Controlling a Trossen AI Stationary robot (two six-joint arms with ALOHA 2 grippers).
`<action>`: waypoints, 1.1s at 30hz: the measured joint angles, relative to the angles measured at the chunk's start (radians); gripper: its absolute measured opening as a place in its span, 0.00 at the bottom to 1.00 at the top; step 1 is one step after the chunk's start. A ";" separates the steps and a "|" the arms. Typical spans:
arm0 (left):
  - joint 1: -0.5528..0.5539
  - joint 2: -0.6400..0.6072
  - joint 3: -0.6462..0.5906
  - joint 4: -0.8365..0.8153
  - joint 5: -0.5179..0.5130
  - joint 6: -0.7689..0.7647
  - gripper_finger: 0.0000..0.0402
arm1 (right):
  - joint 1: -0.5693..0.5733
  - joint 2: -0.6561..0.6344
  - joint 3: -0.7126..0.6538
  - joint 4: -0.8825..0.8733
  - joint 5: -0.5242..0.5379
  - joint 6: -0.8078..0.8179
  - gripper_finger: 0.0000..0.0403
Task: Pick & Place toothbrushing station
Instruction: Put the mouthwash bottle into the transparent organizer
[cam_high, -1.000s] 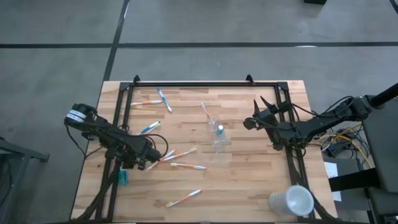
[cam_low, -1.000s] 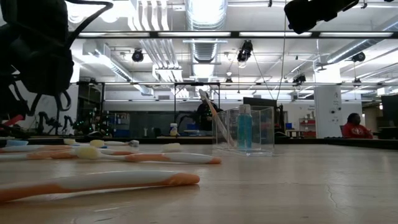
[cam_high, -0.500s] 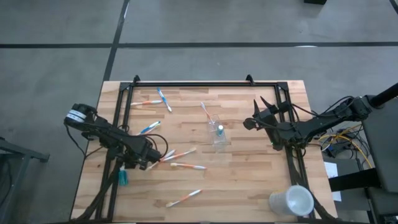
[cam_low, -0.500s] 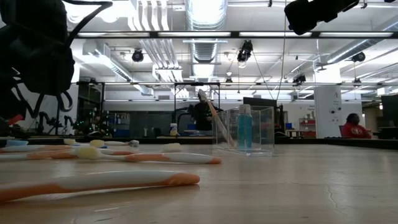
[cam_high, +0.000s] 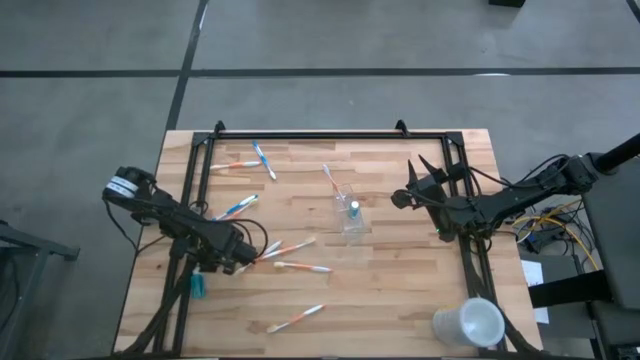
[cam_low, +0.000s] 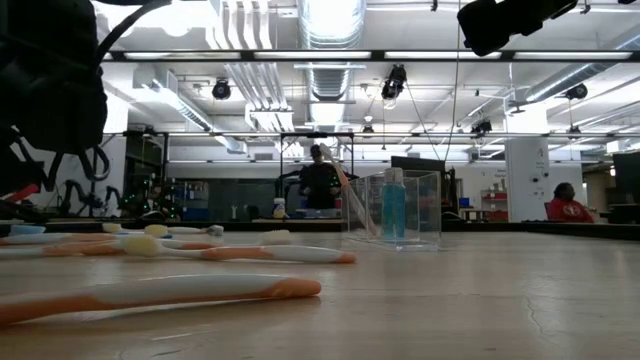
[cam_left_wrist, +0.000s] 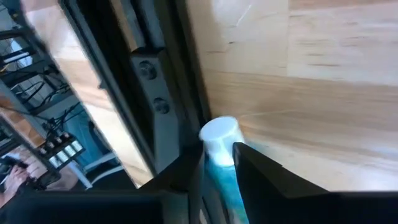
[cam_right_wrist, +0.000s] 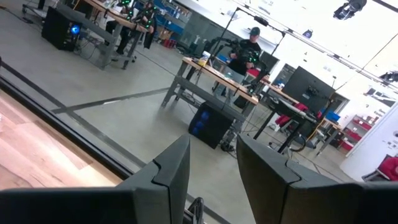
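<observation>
A clear plastic cup (cam_high: 352, 218) stands mid-table and shows in the low view (cam_low: 392, 210). It holds a small blue tube (cam_low: 394, 205) and a toothbrush (cam_high: 328, 178) that leans on its rim. Several toothbrushes (cam_high: 300, 267) lie flat on the table. A second blue tube (cam_high: 197, 285) with a white cap (cam_left_wrist: 219, 132) lies by the left frame rail. My left gripper (cam_left_wrist: 219, 155) is down at this tube, shut on it. My right gripper (cam_high: 400, 197) hangs open and empty above the table's right part, right of the cup. My left gripper pinches the blue tube's body (cam_left_wrist: 221, 177) between its two fingers, just behind the white cap. The fingers lie along the tube, one on each side. In the high view the tube lies on the table beside the rail; how far back it reaches is hidden.
A larger white cup (cam_high: 468, 323) stands upright at the near right corner. Black frame rails (cam_high: 185, 215) run along the left, far and right sides. Toothbrushes lie at the far left (cam_high: 262, 160) and near the front (cam_high: 295, 318). A person stands in the room beyond.
My left arm has shifted a little in place over the tube by the left rail. The tube, the cup and the toothbrushes have stayed where they were.
</observation>
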 joint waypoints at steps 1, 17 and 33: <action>0.000 0.000 -0.001 0.010 -0.004 -0.003 0.23 | 0.000 0.000 0.000 0.000 0.000 0.000 0.31; -0.004 0.000 0.014 0.102 0.040 -0.023 0.24 | 0.000 0.000 -0.011 0.000 0.000 0.000 0.31; -0.003 0.001 0.245 0.288 -0.286 0.008 0.23 | 0.000 0.000 -0.011 0.000 0.000 0.000 0.31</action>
